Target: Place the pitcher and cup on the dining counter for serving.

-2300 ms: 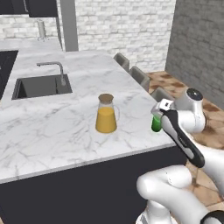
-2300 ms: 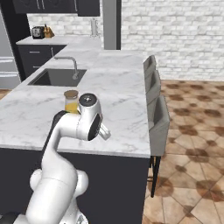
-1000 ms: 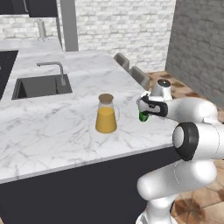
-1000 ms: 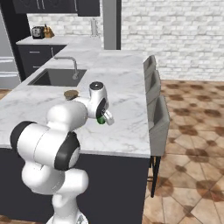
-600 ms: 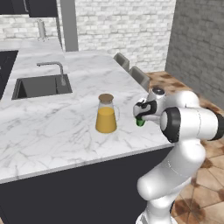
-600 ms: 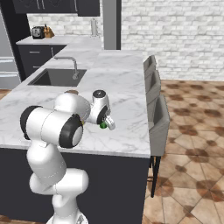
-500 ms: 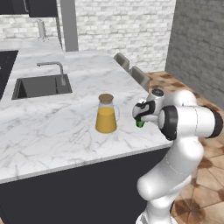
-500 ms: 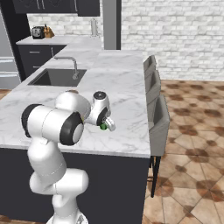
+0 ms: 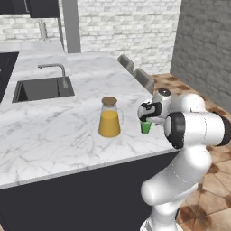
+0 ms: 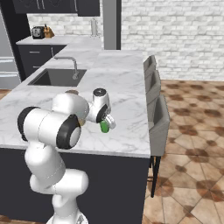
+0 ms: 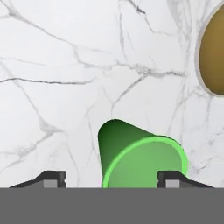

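With the pitcher [image 9: 109,118] already set on the counter [image 9: 54,126], the cup [image 9: 145,127] stands on the marble at the pitcher's 3 o'clock, let go between the open fingers, only the gripper's retreat judged left.

Green cup [image 9: 145,127], orange-filled brown-lidded pitcher [image 9: 109,117], grey-veined white dining counter [image 9: 54,126].

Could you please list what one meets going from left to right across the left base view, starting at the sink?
Sink basin → faucet → pitcher → cup standing by the open gripper → grey chair backs along the dining counter edge, further back.
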